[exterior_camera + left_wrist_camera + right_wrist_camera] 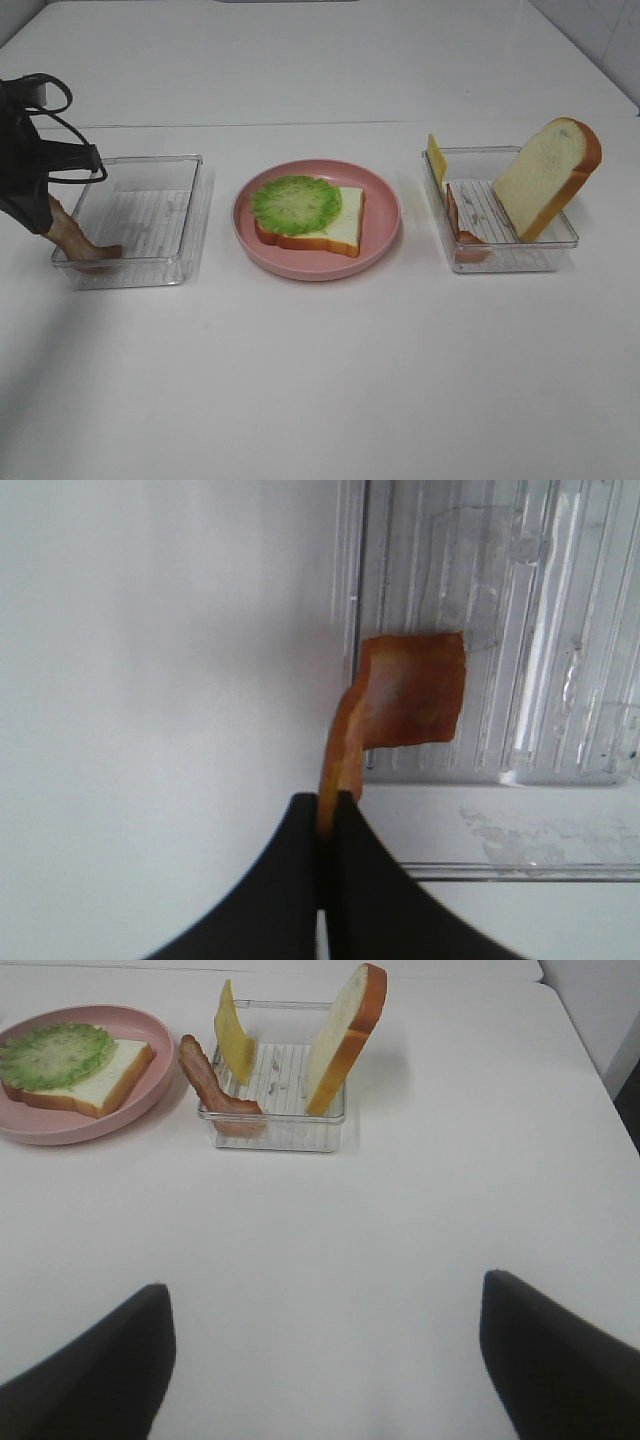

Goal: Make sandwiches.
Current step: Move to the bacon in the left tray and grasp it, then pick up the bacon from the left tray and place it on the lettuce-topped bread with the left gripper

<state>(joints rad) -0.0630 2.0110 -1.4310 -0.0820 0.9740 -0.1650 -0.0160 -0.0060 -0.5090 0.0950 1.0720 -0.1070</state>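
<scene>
The left gripper (325, 802) has its black fingers (375, 880) pressed shut on one end of a thin brown bacon strip (400, 695); that pinched end is hidden between them, and in the high view the arm is cut off at the frame edge, so only dark housing and cabling show. The strip's free end bends down onto the ribbed floor of the left clear plastic rectangular tray (190, 200), close to its outer wall (whether it touches the wall cannot be told).

The right gripper (322, 1288) is outside the high view; its own camera shows only two blurred dark fingertips (100, 1360) standing wide apart, nothing between them, over the white table (320, 380).

Between the trays, well apart from both grippers, sits the round pink plate (385, 235); a white bread slice with orange-brown crust (347, 228) lies flat on it, partly covered by a green frilly lettuce disc (296, 204). In the right clear plastic tray (510, 262) a second bread slice (545, 180) leans upright; a yellow cheese square (437, 158) stands at the wall nearer the plate; another bacon strip (462, 228) leans there too, its lower end blurred by the plastic.
</scene>
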